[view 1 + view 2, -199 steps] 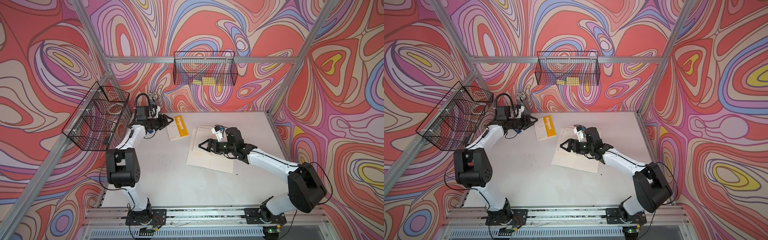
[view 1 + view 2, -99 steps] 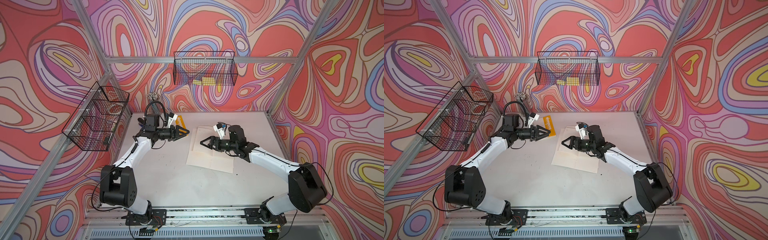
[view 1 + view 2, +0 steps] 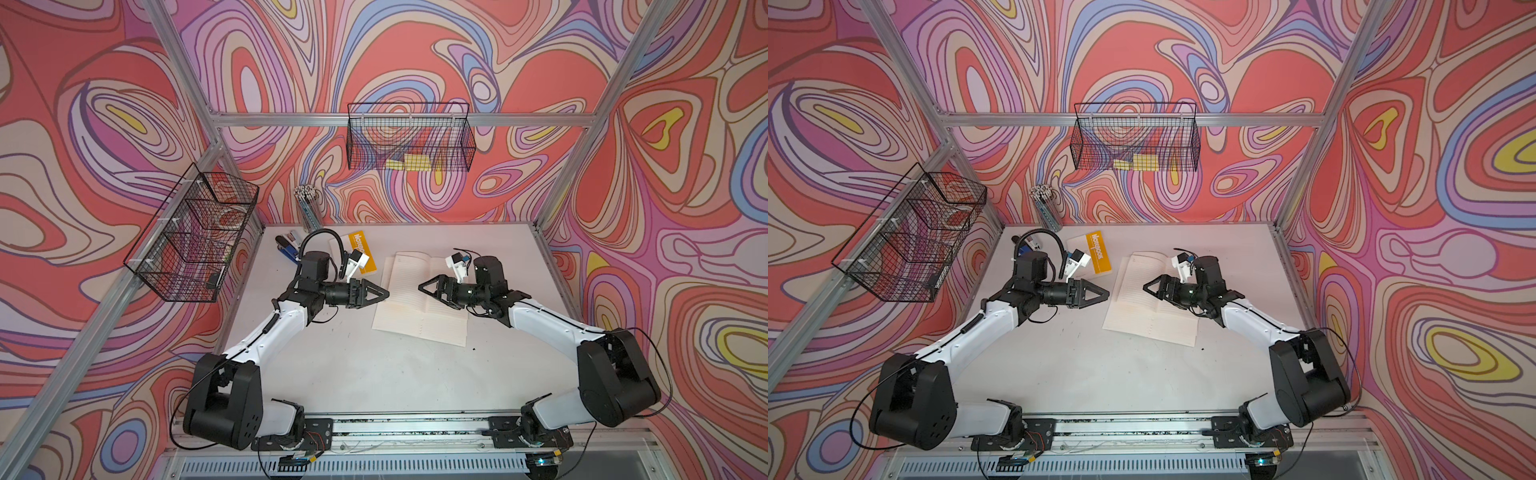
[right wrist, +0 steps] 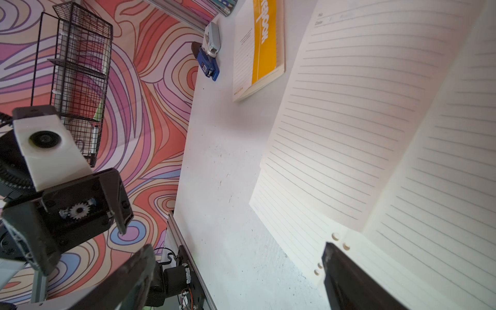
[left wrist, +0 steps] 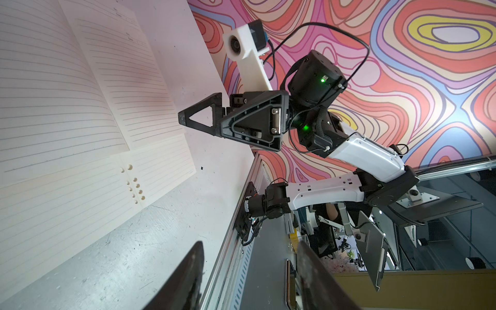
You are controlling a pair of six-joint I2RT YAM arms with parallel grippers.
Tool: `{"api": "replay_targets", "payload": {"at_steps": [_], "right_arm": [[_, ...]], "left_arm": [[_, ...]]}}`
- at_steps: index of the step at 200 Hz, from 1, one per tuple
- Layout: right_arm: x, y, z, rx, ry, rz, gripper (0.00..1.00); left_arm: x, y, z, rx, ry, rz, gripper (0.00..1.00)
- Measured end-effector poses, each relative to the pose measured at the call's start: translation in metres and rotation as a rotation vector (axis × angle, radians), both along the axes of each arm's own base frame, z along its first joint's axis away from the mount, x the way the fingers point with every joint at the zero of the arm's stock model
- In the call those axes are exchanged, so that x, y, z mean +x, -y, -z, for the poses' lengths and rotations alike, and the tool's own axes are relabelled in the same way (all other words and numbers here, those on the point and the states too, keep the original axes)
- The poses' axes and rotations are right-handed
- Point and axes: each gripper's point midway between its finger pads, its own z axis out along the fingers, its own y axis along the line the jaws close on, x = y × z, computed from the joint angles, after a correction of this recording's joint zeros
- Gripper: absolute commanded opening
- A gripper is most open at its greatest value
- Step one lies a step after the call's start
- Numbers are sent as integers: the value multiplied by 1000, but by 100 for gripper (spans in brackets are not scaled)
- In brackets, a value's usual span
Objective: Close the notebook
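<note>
You have not yet closed the cream lined paper notebook (image 3: 401,270): it lies open on the white desk (image 3: 353,353), left gripper (image 3: 386,293) beside it, right gripper (image 3: 420,286) above its pages, both spread apart and empty.

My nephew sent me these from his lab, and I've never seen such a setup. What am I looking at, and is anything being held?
Two robot arms stand at a white table, each ending in a two-fingered gripper. Two pictures look down from overhead, nearly alike; two come from cameras on the wrists. An open notebook lies on loose punched sheets; farther back are a closed yellow notebook, a stapler and a cup of pencils. Wire baskets hang on the walls. The left gripper and right gripper are both open, holding nothing; the right hovers above the pages.
</note>
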Motion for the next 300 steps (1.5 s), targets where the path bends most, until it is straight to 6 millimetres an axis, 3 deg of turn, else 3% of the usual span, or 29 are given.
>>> {"api": "replay_targets", "payload": {"at_steps": [27,58,113,147,216,300], "right_arm": [[3,12,8,-8,-15,28,98],[6,25,15,-17,-21,56,98],[12,40,22,-61,-12,92,98],[17,49,31,-89,-17,128,98],[22,55,63,-115,-72,159,98],[19,56,77,-115,-97,163,98]], "left_arm": [[-4,0,7,-6,-6,-5,54],[0,-2,28,33,-46,-57,49],[27,-5,99,179,-198,-203,43],[41,-5,130,236,-245,-267,40],[69,2,165,245,-273,-366,37],[84,8,179,255,-273,-423,38]]}}
